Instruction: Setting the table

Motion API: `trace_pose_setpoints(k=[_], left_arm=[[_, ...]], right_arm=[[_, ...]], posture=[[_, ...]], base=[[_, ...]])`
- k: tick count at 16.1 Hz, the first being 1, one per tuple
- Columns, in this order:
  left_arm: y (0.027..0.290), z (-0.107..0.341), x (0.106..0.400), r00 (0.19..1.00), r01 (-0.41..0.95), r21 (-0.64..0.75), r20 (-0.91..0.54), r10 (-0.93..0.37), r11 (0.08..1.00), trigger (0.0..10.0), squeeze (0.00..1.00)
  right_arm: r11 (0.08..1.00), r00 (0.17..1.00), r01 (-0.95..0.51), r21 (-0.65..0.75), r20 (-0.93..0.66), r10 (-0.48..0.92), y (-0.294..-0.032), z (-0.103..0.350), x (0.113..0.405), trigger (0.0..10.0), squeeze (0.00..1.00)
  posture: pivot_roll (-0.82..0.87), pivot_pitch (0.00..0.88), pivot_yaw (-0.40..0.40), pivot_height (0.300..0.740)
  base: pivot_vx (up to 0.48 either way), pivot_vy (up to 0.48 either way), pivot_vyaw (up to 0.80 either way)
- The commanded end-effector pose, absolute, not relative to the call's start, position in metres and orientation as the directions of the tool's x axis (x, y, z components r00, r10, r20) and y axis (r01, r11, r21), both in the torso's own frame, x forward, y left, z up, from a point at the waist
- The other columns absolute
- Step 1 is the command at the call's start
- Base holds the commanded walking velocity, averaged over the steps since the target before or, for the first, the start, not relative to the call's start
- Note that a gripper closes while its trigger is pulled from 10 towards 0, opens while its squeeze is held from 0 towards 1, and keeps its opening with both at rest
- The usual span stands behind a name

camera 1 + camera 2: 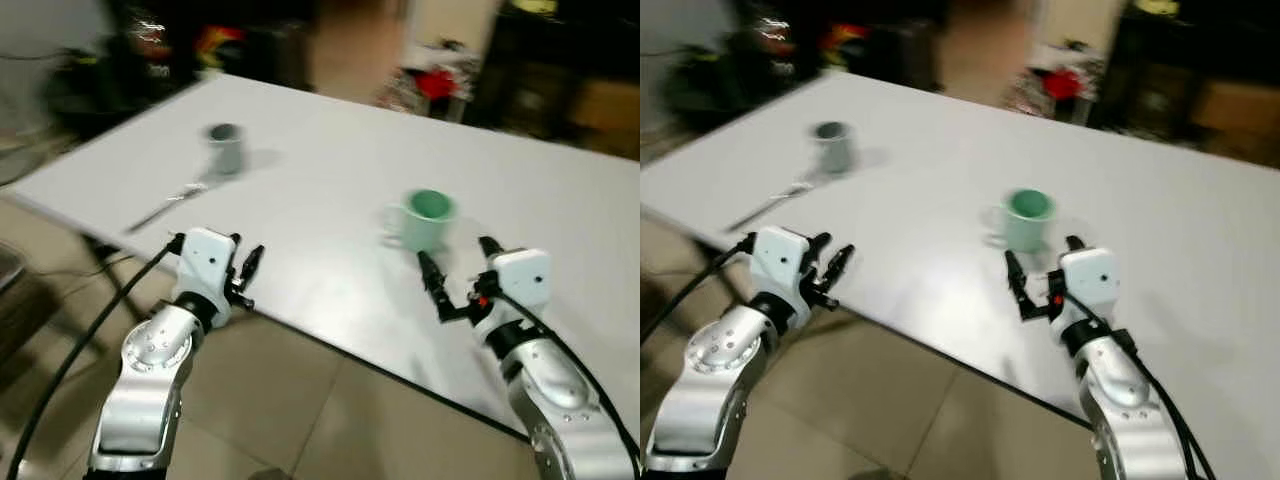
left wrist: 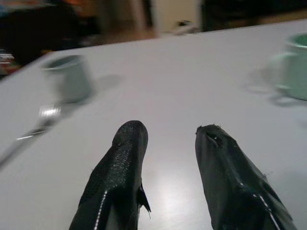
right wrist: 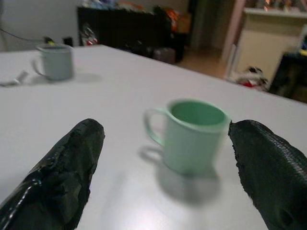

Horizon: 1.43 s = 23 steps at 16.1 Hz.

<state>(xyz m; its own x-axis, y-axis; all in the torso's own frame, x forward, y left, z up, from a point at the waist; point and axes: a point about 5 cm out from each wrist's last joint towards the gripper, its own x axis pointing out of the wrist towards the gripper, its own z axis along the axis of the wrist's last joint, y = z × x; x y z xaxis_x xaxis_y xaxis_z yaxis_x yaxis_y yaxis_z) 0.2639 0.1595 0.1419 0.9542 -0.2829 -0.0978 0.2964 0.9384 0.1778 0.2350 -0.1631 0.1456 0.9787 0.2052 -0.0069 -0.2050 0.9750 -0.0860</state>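
Two fingers spread wide, my right gripper [image 1: 458, 272] is lining up on the green mug [image 3: 194, 135]; centring it before closing is advisable.

The white surface [image 1: 330, 150] is brightly and evenly lit, while the room behind is left dim. Motion blur is seen across both eye views. Soft shadows are cast beside the green mug [image 3: 194, 135] and grey mug [image 1: 226, 148]. Faint glare is reflected near the left hand [image 2: 168, 163].
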Motion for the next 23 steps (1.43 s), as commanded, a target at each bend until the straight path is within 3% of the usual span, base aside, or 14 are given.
trace_pose_setpoints(k=[1, 9, 13, 18, 23], left_arm=[[0.165, 0.145, 0.267, 0.967, 0.251, 0.202, -0.096, -0.236, 0.947, 10.0, 0.0], [0.158, 0.153, 0.272, 0.959, 0.283, 0.214, -0.078, -0.273, 0.935, 10.0, 0.0], [0.154, 0.155, 0.274, 0.956, 0.292, 0.219, -0.074, -0.283, 0.931, 10.0, 0.0], [0.153, 0.155, 0.275, 0.956, 0.292, 0.223, -0.074, -0.282, 0.93, 10.0, 0.0], [0.156, 0.156, 0.277, 0.96, 0.281, 0.226, -0.069, -0.272, 0.933, 10.0, 0.0]], right_arm=[[0.973, 0.975, -0.219, -0.068, 0.028, 0.222, -0.158, 0.15, 0.237, 10.0, 0.0], [0.972, 0.972, -0.233, -0.011, -0.028, 0.233, -0.154, 0.134, 0.232, 10.0, 0.0], [0.981, 0.981, -0.191, 0.035, -0.032, 0.192, -0.156, 0.13, 0.232, 10.0, 0.0], [0.991, 0.991, -0.132, -0.027, -0.023, 0.131, -0.162, 0.132, 0.236, 10.0, 0.0], [0.984, 0.986, -0.169, -0.063, -0.012, 0.169, -0.158, 0.132, 0.238, 10.0, 0.0]], posture=[[-0.04, 0.0, -0.006, 0.74], [-0.03, 0.0, 0.02, 0.74], [-0.03, 0.0, 0.024, 0.74], [-0.03, 0.0, 0.02, 0.74], [-0.03, 0.0, 0.015, 0.74]], base=[[0.0, 0.0, 0.8], [0.0, 0.0, 0.8], [0.0, 0.378, 0.0], [0.0, 0.397, 0.0], [0.0, 0.4, 0.0]])
